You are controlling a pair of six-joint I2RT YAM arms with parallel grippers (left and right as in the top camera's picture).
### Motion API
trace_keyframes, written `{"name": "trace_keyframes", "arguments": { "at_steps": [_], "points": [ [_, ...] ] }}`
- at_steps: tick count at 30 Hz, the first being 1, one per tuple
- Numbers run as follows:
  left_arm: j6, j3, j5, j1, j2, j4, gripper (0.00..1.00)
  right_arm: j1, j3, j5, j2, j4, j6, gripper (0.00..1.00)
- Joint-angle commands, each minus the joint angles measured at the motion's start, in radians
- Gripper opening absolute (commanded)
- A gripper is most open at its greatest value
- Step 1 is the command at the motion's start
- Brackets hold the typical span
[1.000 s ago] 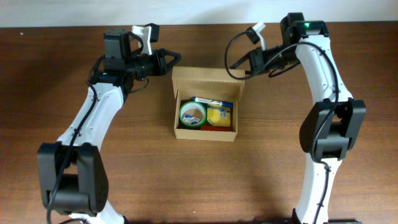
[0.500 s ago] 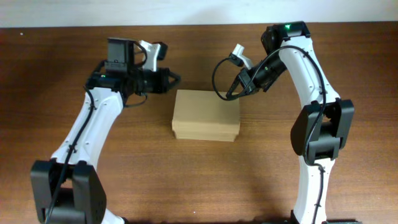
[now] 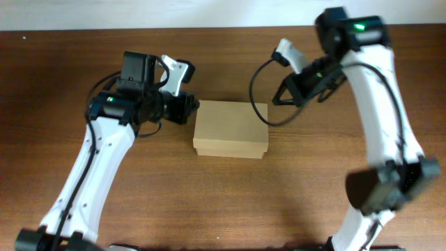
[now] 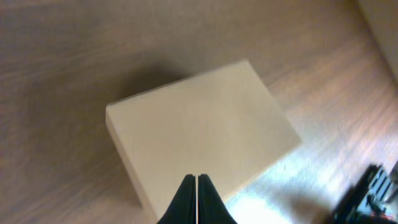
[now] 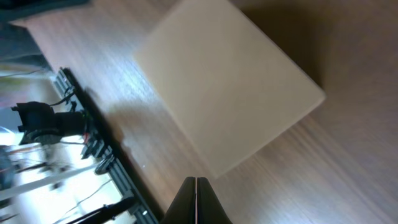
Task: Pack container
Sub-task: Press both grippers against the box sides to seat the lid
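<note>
Left tool, right tool: tips together in wrist views; overhead, either side of closed container.

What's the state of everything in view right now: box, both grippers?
container: lid closed flat, sitting on the table, contents hidden.
left gripper: shut, empty, at the container's left edge; contact unclear.
right gripper: shut, empty, apart from the container, near its far right corner.
</note>
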Motion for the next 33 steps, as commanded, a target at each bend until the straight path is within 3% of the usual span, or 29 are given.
{"name": "trace_keyframes", "arguments": {
  "at_steps": [1,6,11,16,24,33],
  "points": [
    [0.094,0.008,-0.027,-0.002,-0.051,-0.05,0.02,0.003,0.003,0.053,-0.103,-0.005,0.007,0.04],
    [0.131,0.006,-0.032,-0.029,-0.064,-0.126,0.02,0.042,-0.097,0.112,-0.229,0.039,0.008,0.04],
    [0.153,-0.036,-0.072,-0.051,-0.064,-0.13,0.02,0.078,-0.438,0.159,-0.439,0.241,0.019,0.04],
    [0.152,-0.137,-0.072,-0.051,-0.064,-0.027,0.02,0.076,-0.723,0.155,-0.583,0.439,0.071,0.04],
    [0.089,-0.278,-0.072,-0.051,-0.061,0.172,0.02,0.076,-0.973,0.053,-0.563,0.681,0.086,0.04],
    [0.024,-0.385,-0.072,-0.051,-0.058,0.306,0.02,0.076,-1.037,0.039,-0.459,0.824,0.112,0.04]
  ]
}}
